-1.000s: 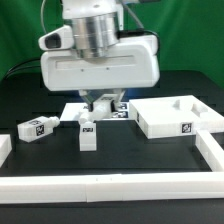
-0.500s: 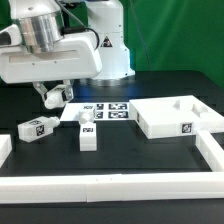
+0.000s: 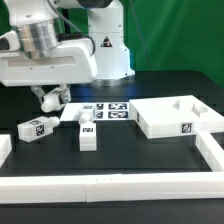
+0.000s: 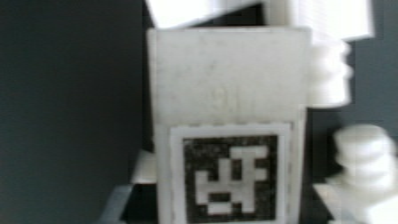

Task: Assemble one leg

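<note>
The claw (image 3: 50, 98) has swung over toward the leg (image 3: 35, 128) at the exterior view's left, already carrying a white leg.

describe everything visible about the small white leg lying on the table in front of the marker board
The leg is a small, stubby white post, plastic by its look, with a black-and-white tag on its top face. It lies on its side on the black table, in front of the marker board. Another white part lies just behind it; contact is unclear. The gripper hangs apart, toward the exterior view's left.
</note>
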### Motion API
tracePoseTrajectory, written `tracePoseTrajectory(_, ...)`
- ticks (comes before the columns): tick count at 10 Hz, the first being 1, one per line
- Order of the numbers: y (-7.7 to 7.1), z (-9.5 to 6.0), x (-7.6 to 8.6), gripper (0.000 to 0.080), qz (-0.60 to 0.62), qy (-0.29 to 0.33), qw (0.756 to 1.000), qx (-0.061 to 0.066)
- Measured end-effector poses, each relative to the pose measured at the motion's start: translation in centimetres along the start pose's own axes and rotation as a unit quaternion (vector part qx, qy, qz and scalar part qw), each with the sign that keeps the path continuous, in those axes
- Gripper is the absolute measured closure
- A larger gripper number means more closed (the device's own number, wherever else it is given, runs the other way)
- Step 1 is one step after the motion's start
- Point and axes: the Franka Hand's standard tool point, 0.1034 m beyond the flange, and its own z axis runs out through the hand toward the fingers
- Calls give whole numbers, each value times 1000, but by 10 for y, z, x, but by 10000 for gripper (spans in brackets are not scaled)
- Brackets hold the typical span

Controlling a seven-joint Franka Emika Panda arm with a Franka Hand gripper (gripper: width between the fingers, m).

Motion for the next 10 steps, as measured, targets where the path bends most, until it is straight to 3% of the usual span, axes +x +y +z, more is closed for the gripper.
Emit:
tracePoseTrajectory(1,23,7,-7,514,8,1,1000,-9)
tracePoseTrajectory(3,43,26,-17,514,16,8,999,-31)
tracePoseTrajectory(6,43,38,-11,514,5,11,999,-41)
tracePoseTrajectory(9,43,40,-12,513,3,9,999,-41)
tracePoseTrajectory(10,43,40,-12,324,3,9,999,-41)
